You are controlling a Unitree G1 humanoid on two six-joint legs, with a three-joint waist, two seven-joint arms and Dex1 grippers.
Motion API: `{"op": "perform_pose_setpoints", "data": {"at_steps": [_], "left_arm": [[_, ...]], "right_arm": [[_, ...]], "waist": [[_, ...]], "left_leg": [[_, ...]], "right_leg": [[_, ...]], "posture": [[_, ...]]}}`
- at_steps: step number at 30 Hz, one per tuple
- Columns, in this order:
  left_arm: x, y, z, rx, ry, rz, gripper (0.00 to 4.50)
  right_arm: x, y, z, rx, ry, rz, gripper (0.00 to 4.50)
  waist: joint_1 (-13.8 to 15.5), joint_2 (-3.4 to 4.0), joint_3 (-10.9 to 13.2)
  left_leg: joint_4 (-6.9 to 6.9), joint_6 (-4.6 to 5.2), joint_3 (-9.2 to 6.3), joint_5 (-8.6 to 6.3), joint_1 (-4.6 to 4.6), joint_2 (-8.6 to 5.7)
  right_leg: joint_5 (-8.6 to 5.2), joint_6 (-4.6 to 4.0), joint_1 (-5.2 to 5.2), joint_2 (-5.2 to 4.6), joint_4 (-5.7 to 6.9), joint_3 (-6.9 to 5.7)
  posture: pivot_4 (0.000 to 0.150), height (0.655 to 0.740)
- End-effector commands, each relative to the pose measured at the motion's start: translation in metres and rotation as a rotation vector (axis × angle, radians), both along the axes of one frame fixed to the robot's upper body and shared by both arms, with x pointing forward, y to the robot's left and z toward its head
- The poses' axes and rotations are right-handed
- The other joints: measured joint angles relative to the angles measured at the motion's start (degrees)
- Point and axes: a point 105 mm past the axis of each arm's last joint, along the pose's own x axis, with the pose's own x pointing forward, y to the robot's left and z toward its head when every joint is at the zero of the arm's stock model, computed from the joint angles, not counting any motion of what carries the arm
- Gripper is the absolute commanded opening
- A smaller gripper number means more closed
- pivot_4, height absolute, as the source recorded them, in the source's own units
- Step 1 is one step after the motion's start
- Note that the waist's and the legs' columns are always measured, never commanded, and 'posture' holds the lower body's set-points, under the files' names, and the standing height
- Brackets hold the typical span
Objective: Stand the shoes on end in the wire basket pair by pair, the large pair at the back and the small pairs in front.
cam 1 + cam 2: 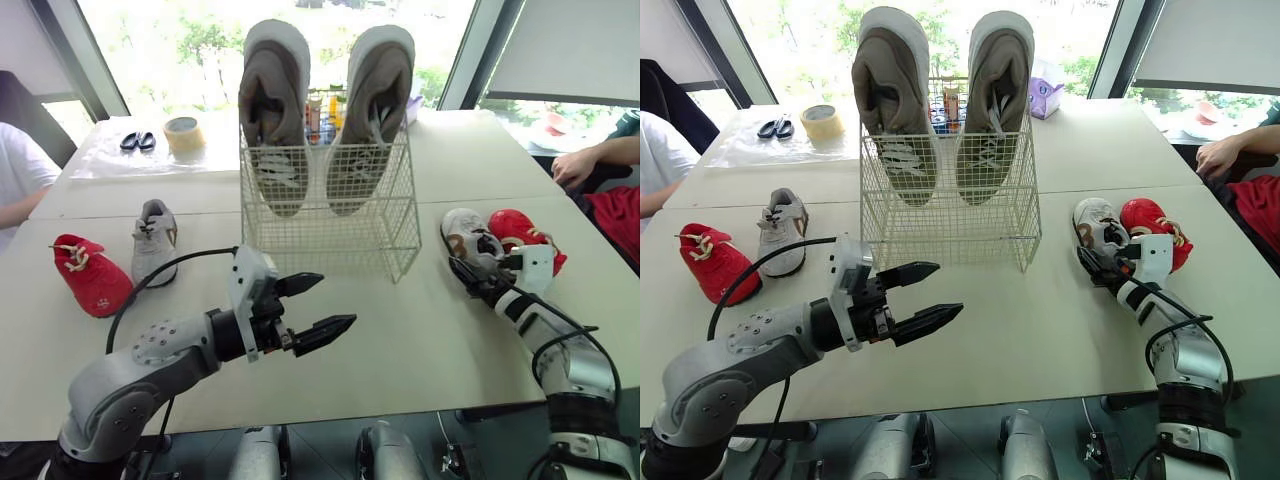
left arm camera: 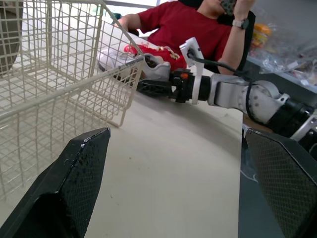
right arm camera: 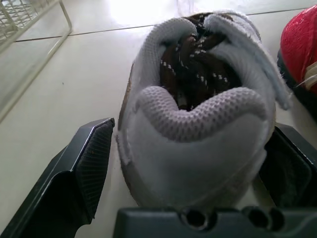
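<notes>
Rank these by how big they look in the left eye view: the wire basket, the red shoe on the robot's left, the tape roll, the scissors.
1. wire basket
2. red shoe
3. tape roll
4. scissors

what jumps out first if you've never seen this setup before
The big grey pair of shoes stands on end at the back of the wire basket in the middle of the table. At the table's right, the right gripper has its fingers open either side of a small grey shoe, a red shoe beside it; the left gripper hovers open before the basket.
</notes>
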Motion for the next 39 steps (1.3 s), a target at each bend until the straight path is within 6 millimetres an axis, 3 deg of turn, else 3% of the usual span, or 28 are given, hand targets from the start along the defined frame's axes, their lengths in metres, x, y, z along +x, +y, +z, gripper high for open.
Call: {"op": "perform_pose_setpoints", "data": {"at_steps": [1,3,5,6,9,11,13,16,18,21,23,24,26,28,31,39], "left_arm": [[-0.008,0.001,0.004,0.045,-0.041,-0.016,4.5],[-0.007,0.007,0.002,0.1,-0.032,-0.001,4.5],[-0.009,0.016,0.0,0.166,0.018,-0.007,4.5],[-0.008,0.025,0.002,0.212,0.036,0.006,4.5],[0.016,0.055,0.027,0.339,-0.14,0.199,4.5],[0.023,0.067,0.053,0.25,-0.137,0.182,4.5],[0.016,0.068,0.085,0.056,-0.102,0.045,4.5],[0.022,0.081,0.131,-0.192,-0.092,-0.028,4.5],[0.033,0.088,0.15,-0.239,-0.116,-0.013,4.5],[0.044,0.095,0.175,-0.298,-0.133,-0.033,4.5],[0.047,0.097,0.19,-0.354,-0.138,-0.084,4.5],[0.047,0.097,0.195,-0.385,-0.132,-0.13,4.5],[0.056,0.091,0.198,-0.423,-0.108,-0.226,4.5],[0.062,0.084,0.207,-0.43,-0.108,-0.292,4.5],[0.064,0.083,0.221,-0.417,-0.133,-0.336,4.5],[0.066,0.08,0.232,-0.338,-0.149,-0.431,4.5]], "right_arm": [[0.008,0.001,0.007,-0.034,-0.055,-0.013,3.23],[0.008,0.003,0.005,-0.037,-0.061,-0.013,2.32],[0.007,0.005,0.006,-0.04,-0.071,-0.016,1.77],[0.006,0.005,0.009,-0.05,-0.085,-0.018,1.61],[0.004,-0.003,0.037,-0.09,-0.181,-0.061,1.61],[0.003,-0.017,0.078,-0.134,-0.299,-0.117,1.61],[0.001,-0.028,0.125,-0.179,-0.421,-0.154,1.61],[-0.012,-0.035,0.211,-0.343,-0.62,-0.156,1.61],[-0.026,-0.024,0.264,-0.504,-0.732,-0.096,1.61],[-0.046,0.003,0.323,-0.654,-0.854,0.044,1.61],[-0.059,0.024,0.347,-0.717,-0.912,0.149,1.61],[-0.063,0.036,0.356,-0.761,-0.948,0.184,1.61],[-0.075,0.081,0.37,-0.853,-1.037,0.359,1.61],[-0.082,0.116,0.361,-0.948,-1.042,0.544,1.61],[-0.088,0.134,0.353,-0.977,-1.024,0.681,1.61],[-0.097,0.167,0.338,-0.981,-1.044,0.889,1.61]], "waist": [[0.0,0.0,0.0],[-0.1,-0.02,0.0],[-0.2,-0.02,0.0],[-0.3,-0.02,0.0],[-0.2,0.04,0.0],[0.1,0.14,0.1],[0.2,0.45,0.3],[0.0,0.73,0.4],[0.0,0.77,0.5],[-0.3,0.69,0.5],[-0.8,0.66,0.4],[-1.2,0.62,0.4],[-1.5,0.62,0.4],[-1.6,0.61,0.4],[-1.5,0.4,0.5],[-1.3,0.39,0.5]], "left_leg": [[-0.01,0.0,0.0,0.0,0.0,0.0],[-0.01,0.0,0.0,0.0,0.0,0.01],[0.0,-0.01,-0.01,0.0,0.02,0.02],[0.0,-0.01,-0.02,0.0,0.03,0.03],[-0.02,-0.02,-0.03,0.0,0.01,0.04],[-0.01,-0.02,-0.01,0.0,-0.04,0.02],[0.01,-0.02,0.03,0.0,-0.08,0.0],[0.05,-0.01,0.06,0.0,-0.24,-0.01],[-0.03,-0.02,0.06,0.01,-0.23,-0.01],[-0.34,-0.07,0.08,0.04,-0.04,0.0],[-0.44,-0.17,0.1,0.1,-0.02,0.0],[-0.43,-0.17,0.1,0.1,-0.02,0.0],[-0.43,-0.17,0.11,0.1,0.01,-0.01],[-0.39,-0.18,0.17,0.11,0.01,-0.01],[-0.44,-0.2,0.16,0.12,-0.06,-0.01],[-0.35,-0.18,0.19,0.11,-0.22,-0.02]], "right_leg": [[0.0,0.0,-0.01,0.0,0.0,0.0],[0.0,0.0,-0.01,0.0,0.0,0.0],[0.0,0.0,0.01,0.0,0.0,0.0],[0.0,0.0,0.01,0.01,0.01,0.0],[-0.01,-0.01,-0.02,0.01,0.02,0.0],[-0.01,-0.01,-0.06,0.0,0.01,0.0],[-0.01,-0.01,-0.1,-0.02,0.01,0.01],[0.0,0.01,-0.27,-0.04,0.01,0.06],[0.0,0.02,-0.32,-0.02,0.03,0.07],[-0.1,-0.01,-0.26,0.04,0.01,0.06],[-0.11,-0.02,-0.28,0.05,-0.01,0.06],[-0.11,-0.02,-0.27,0.05,-0.01,0.06],[-0.11,-0.02,-0.22,0.04,-0.04,0.06],[-0.1,-0.01,-0.25,0.03,0.01,0.07],[-0.1,-0.01,-0.31,0.05,-0.01,0.05],[-0.09,0.01,-0.4,0.01,-0.03,0.04]], "posture": [[0.15,0.6675],[0.15,0.6675],[0.15,0.6675],[0.15,0.6675],[0.15,0.6675],[0.15,0.6675],[0.15,0.6675],[0.15,0.6675],[0.15,0.6675],[0.15,0.6675],[0.15,0.6675],[0.15,0.6675],[0.15,0.6675],[0.15,0.6675],[0.15,0.6675],[0.15,0.6675]]}}
